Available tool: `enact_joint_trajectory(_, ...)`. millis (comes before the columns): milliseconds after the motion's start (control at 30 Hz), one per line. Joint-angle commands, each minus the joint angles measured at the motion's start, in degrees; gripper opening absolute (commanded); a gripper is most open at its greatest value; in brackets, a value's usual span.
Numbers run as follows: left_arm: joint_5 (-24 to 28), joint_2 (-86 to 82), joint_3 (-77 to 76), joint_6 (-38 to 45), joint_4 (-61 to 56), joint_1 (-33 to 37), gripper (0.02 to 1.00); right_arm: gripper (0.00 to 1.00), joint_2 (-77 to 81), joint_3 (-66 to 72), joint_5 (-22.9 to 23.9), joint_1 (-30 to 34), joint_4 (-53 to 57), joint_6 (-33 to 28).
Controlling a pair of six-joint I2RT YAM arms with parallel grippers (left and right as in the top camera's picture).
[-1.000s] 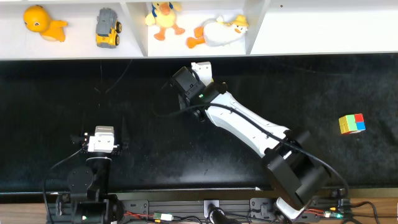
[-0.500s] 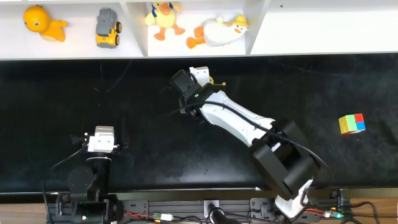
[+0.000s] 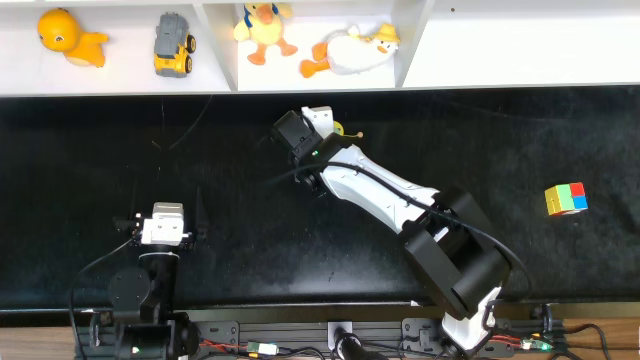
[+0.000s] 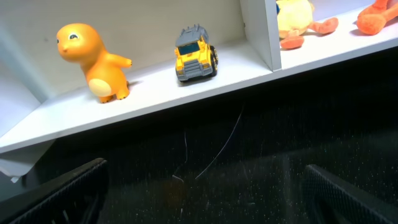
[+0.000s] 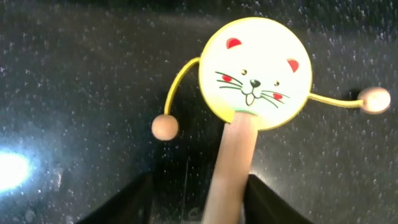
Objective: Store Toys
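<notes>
Right gripper (image 5: 199, 186) jaws parted around cat drum (image 5: 255, 71) handle (not clamped), near shelf (image 3: 500, 60) edge; left gripper (image 4: 202, 180) spread wide, holding nothing, well back from shelf.

In the top view the right arm's wrist (image 3: 322, 150) covered nearly all of the rattle drum (image 3: 341, 128), leaving a yellow sliver too small to make out. In the right wrist view its wooden handle (image 5: 229, 168) ran off the picture's edge between the right pincer's (image 5: 199, 186) spread fingers (image 5: 127, 202), its end cut off. In the left wrist view the yellow plush duck (image 4: 297, 18) lost its head to the edge. The white plush bird (image 4: 379, 14) was cut down to its orange feet, and the left pincer's (image 4: 204, 180) wide-set fingers were dark blurs.
</notes>
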State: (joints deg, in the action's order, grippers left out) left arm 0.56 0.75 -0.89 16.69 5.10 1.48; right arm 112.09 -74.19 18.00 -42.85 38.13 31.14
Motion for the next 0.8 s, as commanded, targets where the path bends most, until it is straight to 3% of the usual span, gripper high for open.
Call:
enact_joint_trajectory(33, -0.7, -0.6, 0.4, -0.6, -0.2, -0.3, 0.998, 0.362, 0.5, -1.4, 0.0, -0.2, -0.8, 0.2)
enact_joint_trajectory(167, -0.7, -0.6, 0.4, -0.6, -0.2, -0.3, 0.998, 0.257, 0.5, -1.4, 0.0, -0.2, -1.1, 0.4)
enact_joint_trajectory(300, -0.7, -0.6, 0.4, -0.6, -0.2, -0.3, 0.998, 0.088, 0.5, -1.4, 0.0, -0.2, -1.6, 0.4)
enact_joint_trajectory(600, -0.7, -0.6, 0.4, -0.6, -0.2, -0.3, 0.998, 0.045, -1.2, -1.3, -0.5, -0.2, -1.2, 0.6)
enact_joint_trajectory(800, -0.7, -0.6, 0.4, -0.6, -0.2, -0.3, 0.998, 0.045, -8.3, -1.0, 0.2, -0.2, 4.8, 0.6)
